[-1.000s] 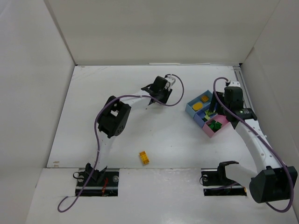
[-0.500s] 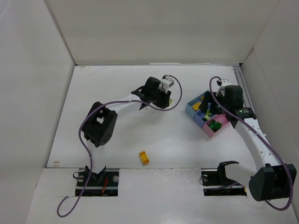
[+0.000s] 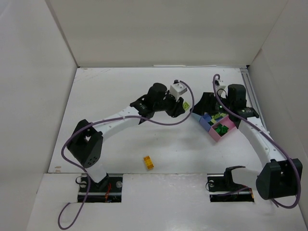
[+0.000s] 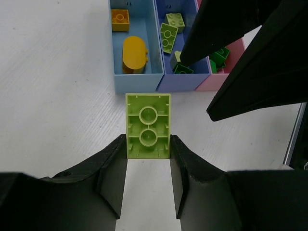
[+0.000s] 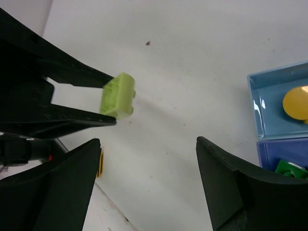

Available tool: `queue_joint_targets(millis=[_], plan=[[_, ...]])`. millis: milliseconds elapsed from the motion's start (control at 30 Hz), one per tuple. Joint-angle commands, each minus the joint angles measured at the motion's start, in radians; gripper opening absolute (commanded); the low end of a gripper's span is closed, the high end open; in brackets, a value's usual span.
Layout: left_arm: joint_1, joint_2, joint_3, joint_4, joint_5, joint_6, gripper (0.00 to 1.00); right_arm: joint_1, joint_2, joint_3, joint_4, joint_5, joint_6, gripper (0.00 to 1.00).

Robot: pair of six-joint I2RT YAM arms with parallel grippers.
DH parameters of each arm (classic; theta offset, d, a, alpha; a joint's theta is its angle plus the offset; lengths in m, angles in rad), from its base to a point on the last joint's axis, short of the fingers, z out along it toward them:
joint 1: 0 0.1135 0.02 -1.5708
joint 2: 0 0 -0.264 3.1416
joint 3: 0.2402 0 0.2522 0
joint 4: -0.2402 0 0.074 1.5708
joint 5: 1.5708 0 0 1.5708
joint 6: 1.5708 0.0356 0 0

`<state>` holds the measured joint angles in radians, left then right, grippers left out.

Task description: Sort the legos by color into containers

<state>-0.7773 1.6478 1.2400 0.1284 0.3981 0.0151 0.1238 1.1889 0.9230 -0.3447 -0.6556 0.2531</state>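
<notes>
Left wrist view, item in hand: one lime brick (image 4: 147, 126), hollow underside toward the camera, clamped at its near end between the closed jaws of the left gripper (image 4: 147, 147). Most of its length projects forward over the table (image 4: 57, 96), just short of the containers' near wall. Containers, left to right in this view: light blue bin (image 4: 137, 83), holding an orange-yellow square brick (image 4: 120, 17) and a rounded orange-yellow piece (image 4: 134, 53); darker blue bin (image 4: 175, 83), holding lime and green bricks (image 4: 169, 36); pink bin (image 4: 211, 84), holding dark green bricks (image 4: 219, 54). Right gripper (image 5: 147, 144): jaws spread wide, holding nothing, its dark fingers (image 4: 216, 29) hanging over the darker blue and pink bins. Loose stock: one orange-yellow brick (image 3: 148, 162) near the arm bases, well apart from the bins. Step in hand, by my judgement: handover of the lime brick to the right gripper, bound for the darker blue bin, where its colour-mates lie. To do it well, you bring the brick forward until it sits squarely between the right gripper's open jaws. You keep the right gripper close, since its fingers are to take the brick. You let the right jaws close before opening the left, because so small a brick may fall. You move gently, as a hold on one end may let it pivot.
</notes>
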Motion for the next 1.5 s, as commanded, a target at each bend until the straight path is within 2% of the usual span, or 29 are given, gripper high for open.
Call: queue_joint_targets(millis=[0, 433, 500, 567, 667, 700, 833, 900, 1000, 1133, 1167, 1300, 1367, 1433, 1467], plan=[[-0.016, -0.058, -0.011, 0.016, -0.027, 0.006, 0.2, 0.005, -0.038, 0.05, 0.101, -0.052, 0.054, 0.85], [-0.086, -0.103, -0.01, 0.016, -0.097, 0.026, 0.2, 0.045, -0.008, 0.04, 0.158, -0.041, 0.116, 0.85], [-0.095, -0.103, -0.001, 0.005, -0.097, 0.037, 0.21, 0.054, -0.008, 0.051, 0.167, -0.015, 0.132, 0.82], [-0.096, -0.103, 0.009, 0.005, -0.097, 0.037, 0.21, 0.054, 0.003, 0.051, 0.177, -0.015, 0.153, 0.77], [-0.096, -0.103, 0.009, 0.005, -0.107, 0.037, 0.21, 0.074, 0.012, 0.051, 0.19, -0.015, 0.163, 0.64], [-0.096, -0.103, 0.009, 0.014, -0.107, 0.037, 0.21, 0.074, 0.012, 0.051, 0.19, -0.024, 0.163, 0.57], [-0.105, -0.103, 0.018, 0.027, -0.142, 0.037, 0.21, 0.074, 0.012, 0.051, 0.19, -0.045, 0.172, 0.5], [-0.114, -0.094, 0.029, 0.027, -0.151, 0.037, 0.21, 0.074, 0.021, 0.051, 0.19, -0.045, 0.172, 0.5], [-0.114, -0.085, 0.039, 0.037, -0.151, 0.037, 0.21, 0.083, 0.032, 0.051, 0.19, -0.055, 0.172, 0.39], [-0.114, -0.075, 0.05, 0.046, -0.16, 0.037, 0.22, 0.083, 0.041, 0.06, 0.19, -0.065, 0.172, 0.31], [-0.114, -0.075, 0.05, 0.047, -0.16, 0.037, 0.22, 0.083, 0.041, 0.06, 0.19, -0.065, 0.172, 0.24], [-0.114, -0.075, 0.05, 0.056, -0.179, 0.037, 0.34, 0.083, 0.041, 0.06, 0.19, -0.056, 0.181, 0.0], [-0.114, -0.075, 0.05, 0.056, -0.179, 0.026, 0.53, 0.074, 0.031, 0.06, 0.19, -0.056, 0.181, 0.0], [-0.114, -0.075, 0.05, 0.056, -0.179, 0.026, 0.62, 0.062, 0.02, 0.06, 0.19, -0.047, 0.181, 0.0], [-0.114, -0.075, 0.05, 0.056, -0.179, 0.026, 0.72, 0.05, 0.02, 0.06, 0.19, -0.038, 0.172, 0.0]])
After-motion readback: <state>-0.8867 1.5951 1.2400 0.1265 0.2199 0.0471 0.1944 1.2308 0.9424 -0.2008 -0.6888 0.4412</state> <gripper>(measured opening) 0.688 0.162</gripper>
